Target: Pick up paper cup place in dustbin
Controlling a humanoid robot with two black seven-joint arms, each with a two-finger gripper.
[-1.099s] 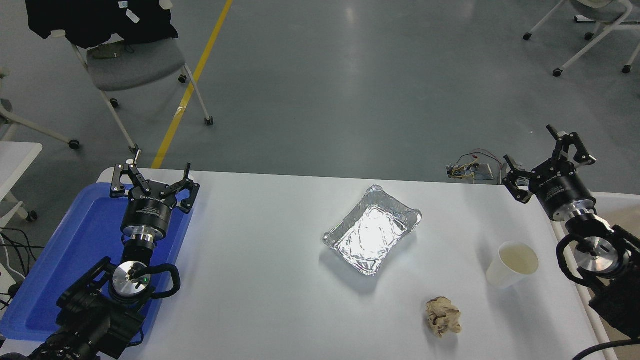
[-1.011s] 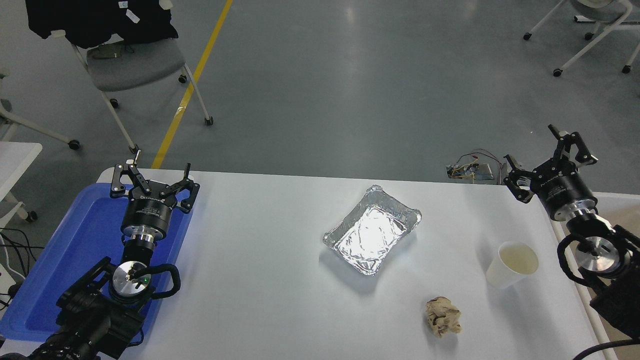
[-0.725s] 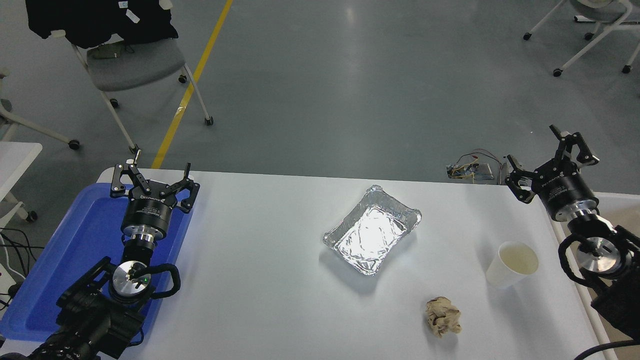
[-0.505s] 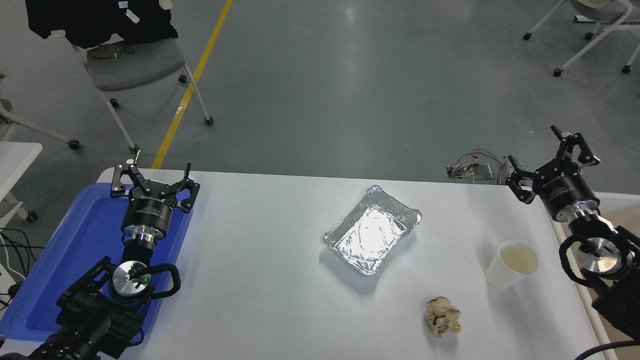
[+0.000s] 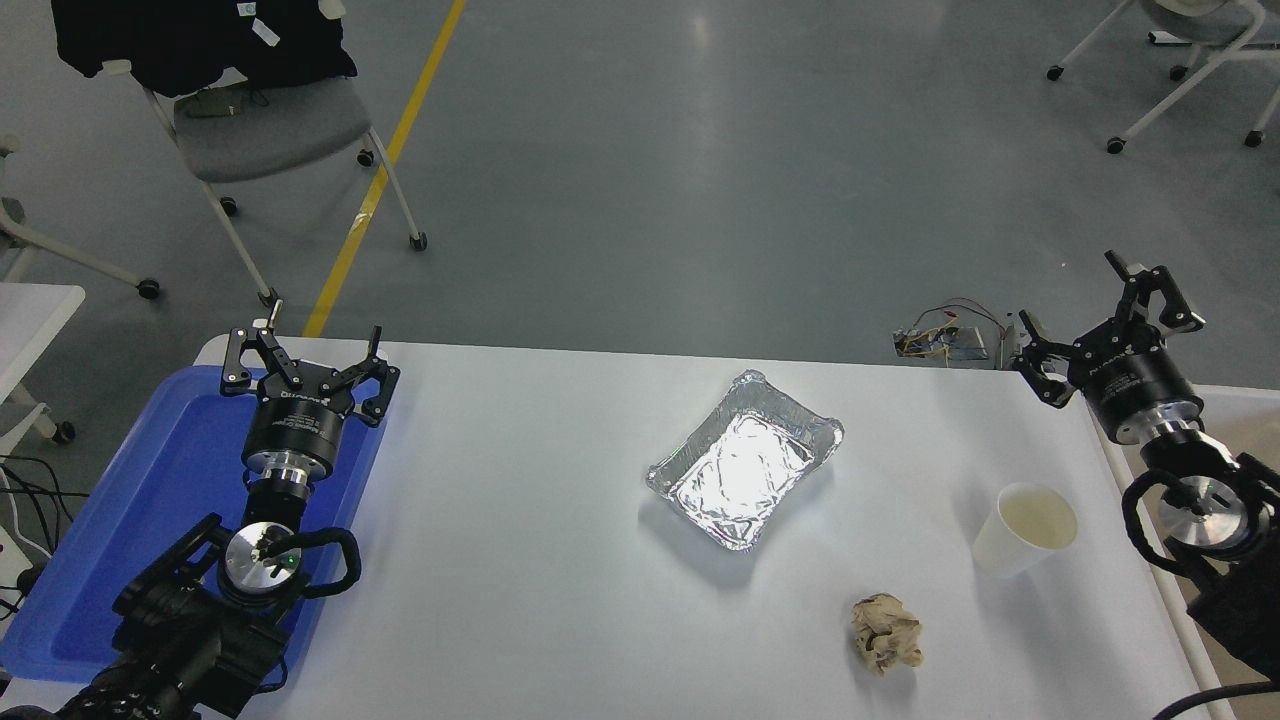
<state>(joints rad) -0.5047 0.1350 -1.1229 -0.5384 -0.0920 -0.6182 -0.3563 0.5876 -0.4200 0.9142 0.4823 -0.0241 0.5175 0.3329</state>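
Observation:
The white paper cup (image 5: 1022,529) with a cream inside stands upright on the white table (image 5: 520,500) near its right edge. My right gripper (image 5: 1098,310) is open and empty, raised over the table's far right corner, behind and to the right of the cup. The dustbin shows only as a white rim strip (image 5: 1235,400) at the right edge, mostly hidden by my right arm. My left gripper (image 5: 305,350) is open and empty, parked over the blue tray (image 5: 150,480) at the lower left.
A crinkled silver foil tray (image 5: 742,458) lies mid-table. A crumpled tan paper ball (image 5: 886,632) lies near the front, left of the cup. Loose wires (image 5: 945,335) lie on the floor beyond the table. Chairs stand at the far left and far right.
My right gripper has drifted slightly to the right, away from the cup. The cup, foil tray, paper ball and left arm have not moved.

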